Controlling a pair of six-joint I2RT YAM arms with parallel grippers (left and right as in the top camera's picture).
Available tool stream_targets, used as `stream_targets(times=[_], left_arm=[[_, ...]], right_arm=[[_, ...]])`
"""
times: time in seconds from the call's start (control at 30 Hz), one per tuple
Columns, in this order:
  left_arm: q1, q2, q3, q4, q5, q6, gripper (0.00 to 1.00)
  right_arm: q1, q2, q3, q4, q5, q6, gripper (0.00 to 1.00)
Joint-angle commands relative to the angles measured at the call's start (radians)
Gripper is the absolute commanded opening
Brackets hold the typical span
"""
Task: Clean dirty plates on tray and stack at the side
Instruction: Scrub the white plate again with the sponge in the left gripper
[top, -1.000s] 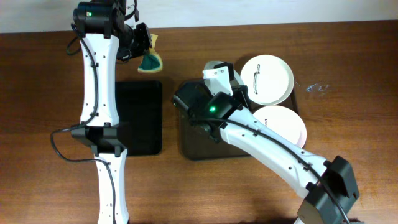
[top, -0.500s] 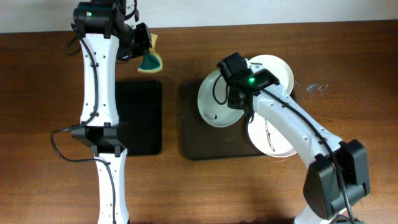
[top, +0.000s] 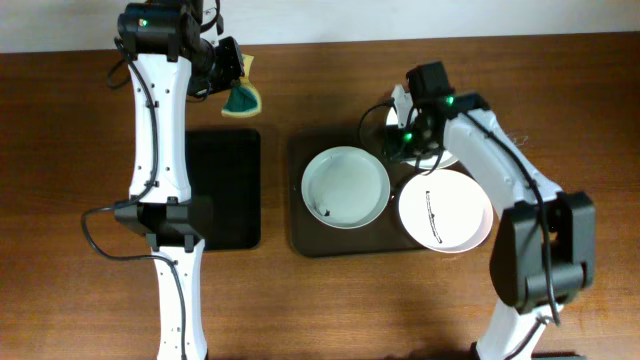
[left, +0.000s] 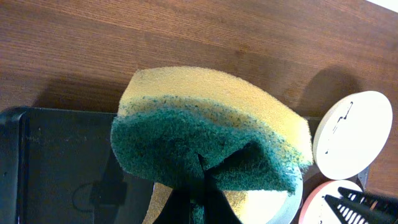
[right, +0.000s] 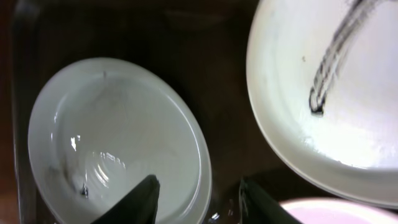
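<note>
Three round, white, shallow plates sit on the tray (top: 305, 235), a dark brown rectangle with rounded corners and a low rim. The glossy left plate (top: 345, 187) lies on the tray's left half, with a small dark speck near its rim. The second plate (top: 455, 220) fills the tray's near right corner and has a thin black line across it. The third plate (right: 373, 124), in the tray's far right corner, bears a hooked black mark and lies partly under the right arm (top: 500, 180). The right fingers (right: 144, 200) hover over the tray's far middle, spread apart and holding nothing. Left of the tray, beyond a smaller black tray (top: 222, 200), the left fingers (left: 202, 199) are clenched on a sponge (left: 205, 124). It is yellow foam with a rough green face, bent into a curve above the brown wooden counter (top: 60, 300).
</note>
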Motion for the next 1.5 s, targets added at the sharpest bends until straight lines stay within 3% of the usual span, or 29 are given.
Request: stream_targets(times=[0.0,0.2,0.27,0.3,0.37,0.43,0.47,0.5,0.6,0.67,0.9,1.0,1.17,1.3,1.47], left_arm=[[-0.003,-0.025,0.014,0.000,0.010,0.019,0.00],[-0.003,-0.025,0.014,0.000,0.010,0.019,0.00],[-0.003,-0.025,0.014,0.000,0.010,0.019,0.00],[-0.003,-0.025,0.014,0.000,0.010,0.019,0.00],[-0.009,-0.025,0.014,0.000,0.008,0.019,0.00],[-0.029,-0.024,0.011,0.000,0.006,0.019,0.00],[-0.055,-0.024,-0.005,0.004,-0.014,0.015,0.00],[-0.070,-0.023,-0.018,0.004,-0.048,0.002,0.00],[-0.116,-0.018,-0.087,0.019,-0.106,-0.019,0.00],[-0.148,-0.013,-0.158,0.045,-0.106,-0.023,0.00],[-0.294,-0.013,-0.560,0.322,-0.089,-0.022,0.00],[-0.306,-0.013,-0.725,0.447,0.043,0.048,0.00],[-0.310,-0.013,-0.809,0.507,0.042,0.084,0.00],[-0.310,-0.013,-0.842,0.538,-0.233,0.083,0.00],[-0.310,-0.013,-0.832,0.671,-0.412,0.054,0.00]], right_arm=[[0.021,0.130,0.126,-0.077,-0.059,-0.213,0.43],[0.025,0.242,0.142,-0.080,0.011,-0.216,0.35],[0.026,0.258,0.141,-0.080,0.012,-0.216,0.24],[0.026,0.259,0.141,-0.089,0.010,-0.206,0.10],[0.026,0.258,0.141,-0.095,0.010,-0.162,0.04],[0.026,0.258,0.141,-0.095,0.015,-0.015,0.04],[0.027,0.258,0.141,-0.098,0.018,0.188,0.04],[0.033,0.258,0.141,-0.100,0.029,0.265,0.04],[0.076,0.258,0.141,-0.147,0.292,0.597,0.04],[0.101,0.258,0.141,-0.166,0.359,0.681,0.04],[0.116,0.258,0.129,-0.154,0.355,0.672,0.04],[0.116,0.259,0.121,-0.083,0.217,0.504,0.04],[0.082,0.259,0.063,0.010,0.051,0.408,0.04],[0.041,0.259,0.043,0.021,-0.010,0.389,0.04],[0.045,0.259,0.040,0.027,-0.009,0.389,0.04]])
